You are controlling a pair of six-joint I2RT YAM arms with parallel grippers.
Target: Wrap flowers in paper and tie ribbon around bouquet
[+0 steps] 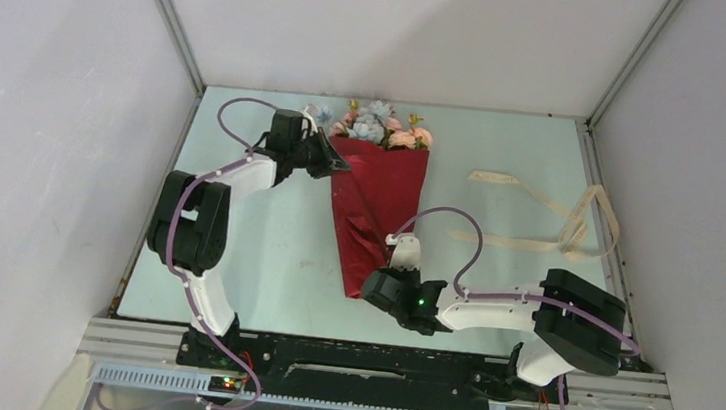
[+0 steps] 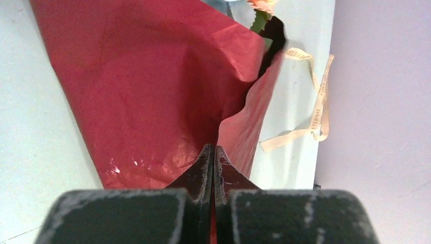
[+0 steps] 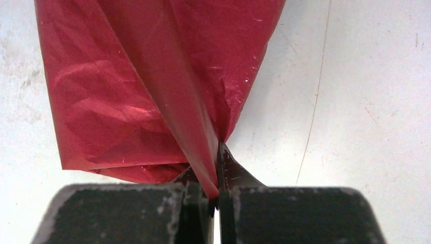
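Left gripper [image 1: 339,164] is pinching top-left corner of paper [image 1: 374,201], right gripper [image 1: 371,288] is clamping its bottom tip; flowers [image 1: 377,126] are poking out, ribbon [image 1: 558,229] is lying apart on bench [image 1: 265,246].

Stems unseen inside the paper [image 1: 376,201]

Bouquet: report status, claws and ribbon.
Left claw shut on the paper at its top corner, right claw shut on its bottom tip. Flowers inside the cone. Ribbon loose off to the right, not yet tied.
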